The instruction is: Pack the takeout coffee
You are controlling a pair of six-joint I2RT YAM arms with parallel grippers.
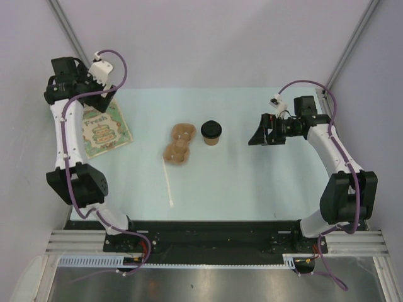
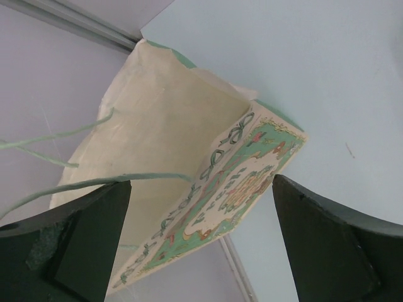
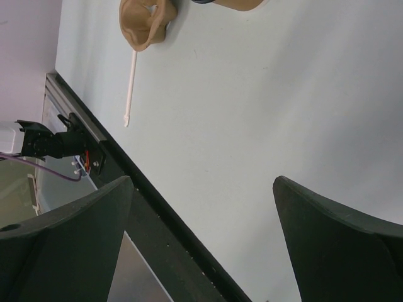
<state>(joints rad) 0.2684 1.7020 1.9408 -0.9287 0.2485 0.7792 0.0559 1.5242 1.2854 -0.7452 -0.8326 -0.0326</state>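
Kraft-paper takeout coffee (image 1: 211,133) well apart from the spread left fingers (image 2: 82,251), nearer the spread right fingers (image 3: 334,245).

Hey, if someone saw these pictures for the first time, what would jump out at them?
The green-printed paper bag at the left of the table stands out most, its mouth open before the open left gripper. At the centre a black-lidded cup stands just right of a brown carrier, a white stir stick lying nearer the arm bases.
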